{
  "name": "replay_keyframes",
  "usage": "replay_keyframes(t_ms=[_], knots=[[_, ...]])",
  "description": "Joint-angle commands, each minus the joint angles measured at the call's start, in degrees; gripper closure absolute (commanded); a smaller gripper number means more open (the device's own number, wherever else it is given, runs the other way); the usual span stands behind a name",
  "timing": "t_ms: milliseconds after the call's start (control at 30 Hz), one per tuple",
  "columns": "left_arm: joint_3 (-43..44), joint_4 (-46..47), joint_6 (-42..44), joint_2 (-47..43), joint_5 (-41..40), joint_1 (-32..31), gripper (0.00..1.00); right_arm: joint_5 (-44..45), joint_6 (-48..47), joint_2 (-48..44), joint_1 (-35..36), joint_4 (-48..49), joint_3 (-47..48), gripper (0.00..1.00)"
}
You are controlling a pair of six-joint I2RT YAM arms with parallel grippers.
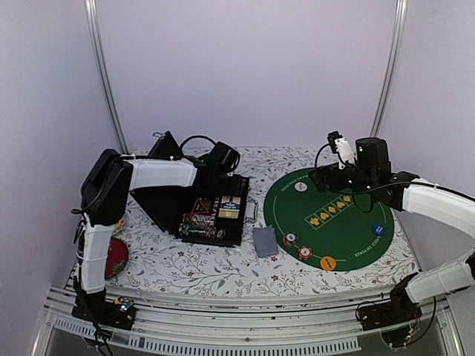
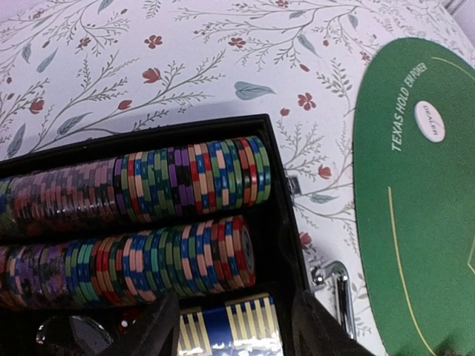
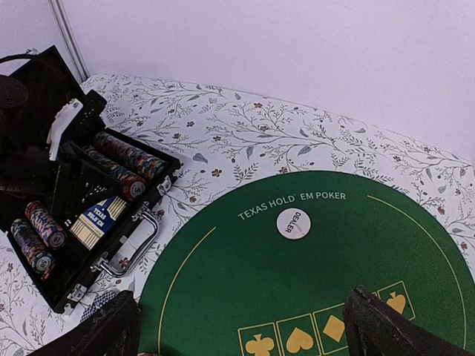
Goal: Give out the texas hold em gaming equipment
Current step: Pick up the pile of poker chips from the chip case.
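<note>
Chip rows point(image 2: 185, 178) just beyond left gripper point(image 2: 236, 315).

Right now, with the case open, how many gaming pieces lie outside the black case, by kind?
Button discs: 3 (white disc, blue disc, orange disc)
Poker chips: 2
Card stack, grey-blue back up: 1
Total: 6

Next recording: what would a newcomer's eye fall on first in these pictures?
The green felt mat on the right, with a white dealer button near its far edge. On the left, the open black case holds rows of multicoloured striped poker chips, with the left gripper poised over a boxed card deck.
</note>
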Motion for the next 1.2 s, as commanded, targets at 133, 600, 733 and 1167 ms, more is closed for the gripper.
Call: replay_keyframes(t_ms=[133,600,733,1167], knots=[[5.58,-3.35,0.52,3.80,-4.69,-0.14,0.48,-0.26,-0.69,1.45,0.05,0.11,0.17,0.03],[6.08,-1.61,1.44,7.05,-1.37,-0.34,0.54,-2.26,-1.98,0.79,0.06,-0.14,0.33,0.03],[6.27,-0.08,3.20,7.45,-0.67,-1.14,0.54,-2.43,-1.98,0.94,0.05,-0.05,0.31,0.03],[7.85,-1.54,5.63,8.62,-4.89,-1.23,0.51,-4.71,-3.77,1.75,0.05,-0.26,0.73,0.02]])
